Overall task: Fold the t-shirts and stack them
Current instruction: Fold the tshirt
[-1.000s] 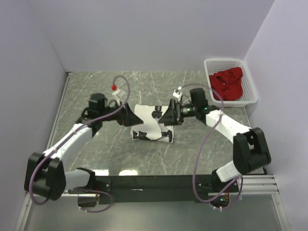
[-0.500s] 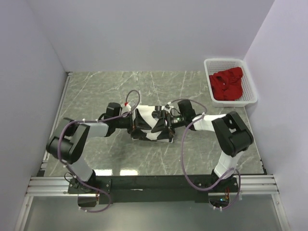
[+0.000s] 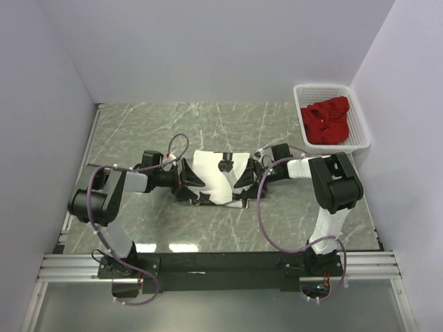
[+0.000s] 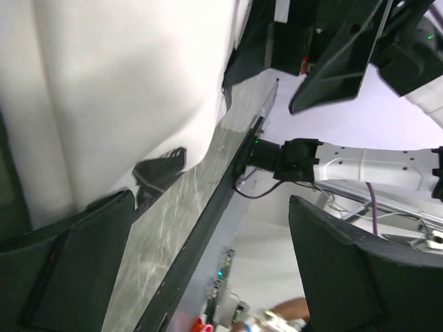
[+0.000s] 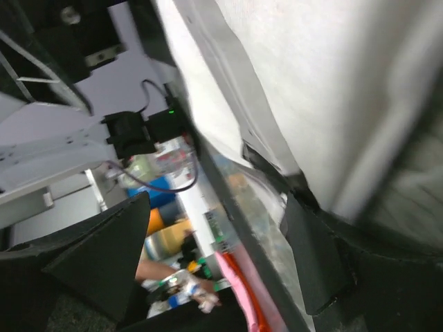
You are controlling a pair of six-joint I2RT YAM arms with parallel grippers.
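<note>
My left gripper (image 3: 189, 183) and right gripper (image 3: 243, 183) sit low, jaws spread wide, holding nothing, and the white cloth t-shirt with black prints (image 3: 212, 178) lies folded right between them. I think I should slide one jaw under each edge, then pinch both sides together so it lifts flat. The deep red cloth t-shirt (image 3: 325, 122) sits well behind my right gripper, in the white slotted plastic basket (image 3: 360, 128).

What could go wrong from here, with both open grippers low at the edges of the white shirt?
The left gripper and right gripper flank the folded white t-shirt; uneven pinches could skew or undo the fold. Closing might catch only the top layer. Fingers this low might scrape the table.
</note>
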